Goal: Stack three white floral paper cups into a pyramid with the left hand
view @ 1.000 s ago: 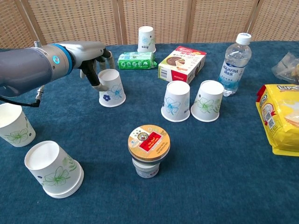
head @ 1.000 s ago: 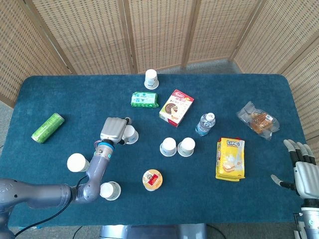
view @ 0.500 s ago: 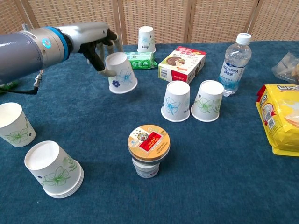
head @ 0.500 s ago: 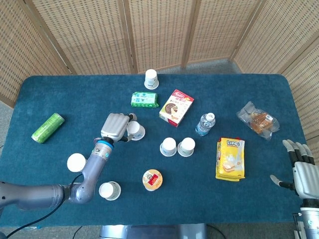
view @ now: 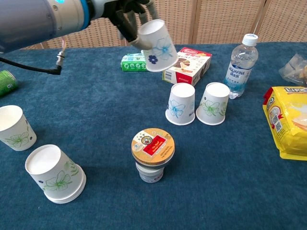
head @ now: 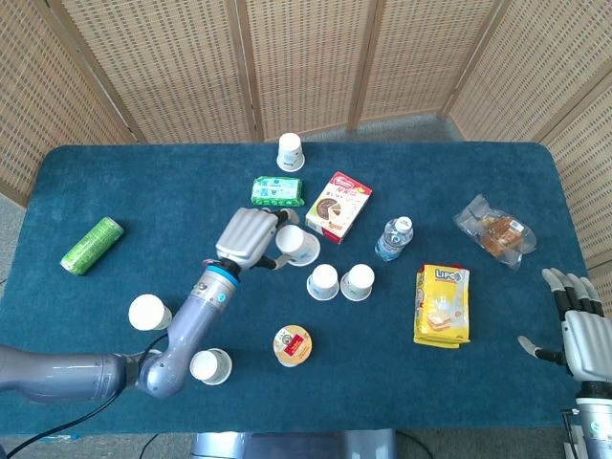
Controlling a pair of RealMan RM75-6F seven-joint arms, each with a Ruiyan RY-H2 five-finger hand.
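The left robot hand (view: 125, 14) holds a floral paper cup (view: 156, 45) tilted, mouth down, in the air at about ten o'clock from two upside-down cups (view: 181, 104) (view: 214, 104) standing side by side on the worktop (view: 230, 172). A snack box (view: 187, 65) lies just behind them. The right robot hand (head: 579, 323) rests with its fingers spread at the worktop's four o'clock edge.

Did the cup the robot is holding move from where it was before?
Yes. The left hand lifted the paper cup off the table and carried it right, toward the two upside-down cups beside the water bottle.
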